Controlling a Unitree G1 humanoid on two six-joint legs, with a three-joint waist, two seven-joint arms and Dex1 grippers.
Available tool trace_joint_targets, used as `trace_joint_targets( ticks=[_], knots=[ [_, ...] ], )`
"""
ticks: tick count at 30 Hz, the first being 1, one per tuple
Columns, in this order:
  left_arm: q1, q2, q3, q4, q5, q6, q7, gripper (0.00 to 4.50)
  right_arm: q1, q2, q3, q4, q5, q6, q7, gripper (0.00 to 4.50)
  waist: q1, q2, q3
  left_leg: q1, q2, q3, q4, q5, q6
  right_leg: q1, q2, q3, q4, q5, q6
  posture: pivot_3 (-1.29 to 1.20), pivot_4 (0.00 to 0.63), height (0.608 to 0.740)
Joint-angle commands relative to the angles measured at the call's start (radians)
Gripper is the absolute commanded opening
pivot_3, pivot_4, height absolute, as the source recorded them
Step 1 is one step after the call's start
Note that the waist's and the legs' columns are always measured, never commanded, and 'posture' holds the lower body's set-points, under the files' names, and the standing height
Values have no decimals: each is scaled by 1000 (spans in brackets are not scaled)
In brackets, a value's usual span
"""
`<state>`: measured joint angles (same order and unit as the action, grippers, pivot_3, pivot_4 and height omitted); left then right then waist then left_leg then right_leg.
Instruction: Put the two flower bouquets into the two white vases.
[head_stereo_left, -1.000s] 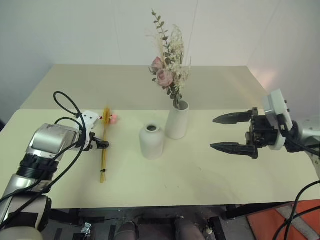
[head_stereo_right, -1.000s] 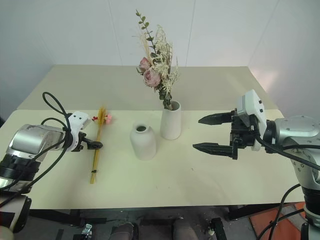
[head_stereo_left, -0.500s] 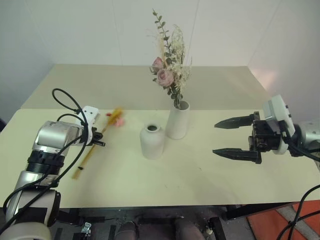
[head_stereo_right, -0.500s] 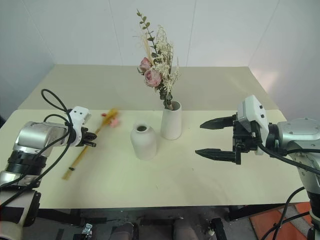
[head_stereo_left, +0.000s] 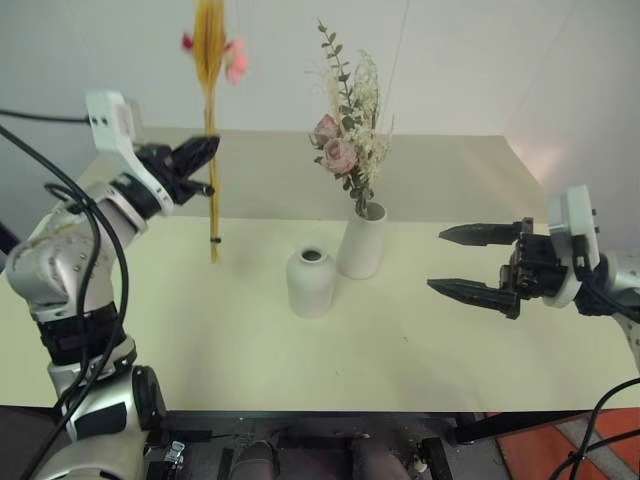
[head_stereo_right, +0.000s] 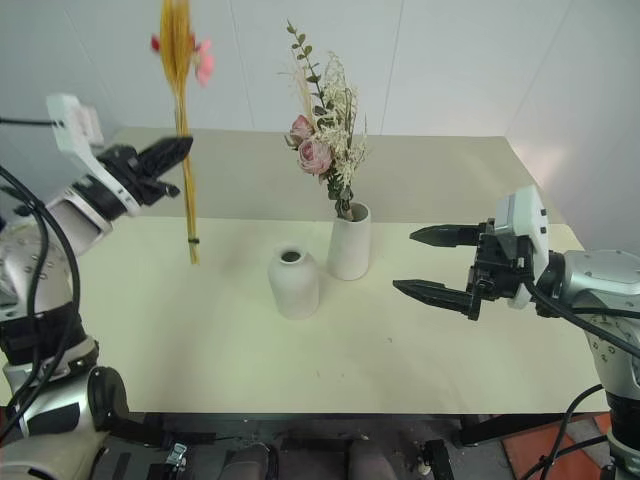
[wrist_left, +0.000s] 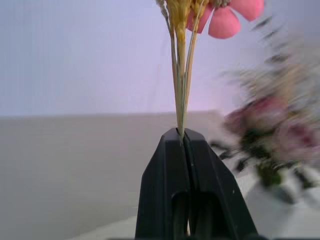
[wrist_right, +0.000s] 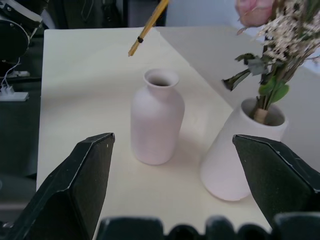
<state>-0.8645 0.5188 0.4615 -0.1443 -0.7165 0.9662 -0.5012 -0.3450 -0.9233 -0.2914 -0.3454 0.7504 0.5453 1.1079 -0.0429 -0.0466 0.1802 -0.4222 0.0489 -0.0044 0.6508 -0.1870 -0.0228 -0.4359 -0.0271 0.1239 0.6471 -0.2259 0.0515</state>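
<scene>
White walls behind, pale cream bench in front. Left claw pinched tight on the thin yellow-stalk bundle, held upright in the air well above the bench, pink-red blooms up top, stalk ends hanging free to the left of the vases. Right claw spread wide, nothing in it, hovering to the right of the vases. Rose bouquet already sits in the taller vase. Shorter narrow-neck vase is empty, just beside the taller one on its front-left.

Risks, as I judge them: narrow neck, so the stalk ends could miss the mouth and tip the short vase, or splay against the rim. Grip sits partway up the stalks, so the long free end may swing. Rose bouquet leans out beside the target; bundle's blooms could snag its sprigs on the way in. Nothing else on the bench.
</scene>
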Motion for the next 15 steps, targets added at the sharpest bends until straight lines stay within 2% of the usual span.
trace_joint_targets(
  ticks=[1,7,15],
  knots=[
    [-54,-17,16,-38,-123,10,-18,29,-13,-7,-41,-24,20,-8,-11,4500,0,0,0,1,0,0,0,0,0,1,0,0,0,-1,1,0,150,740],
    [-86,-108,-24,-50,-245,-52,-29,29,4,0,-38,-48,28,-10,-32,4500,0,0,0,2,0,0,0,0,0,3,0,0,0,-1,2,0,150,740],
    [-57,-187,-153,9,-156,-286,-158,29,-3,6,-29,-65,41,-5,-49,4500,0,0,0,2,0,0,0,0,0,3,0,0,-1,-1,1,0,150,740]
  ],
)
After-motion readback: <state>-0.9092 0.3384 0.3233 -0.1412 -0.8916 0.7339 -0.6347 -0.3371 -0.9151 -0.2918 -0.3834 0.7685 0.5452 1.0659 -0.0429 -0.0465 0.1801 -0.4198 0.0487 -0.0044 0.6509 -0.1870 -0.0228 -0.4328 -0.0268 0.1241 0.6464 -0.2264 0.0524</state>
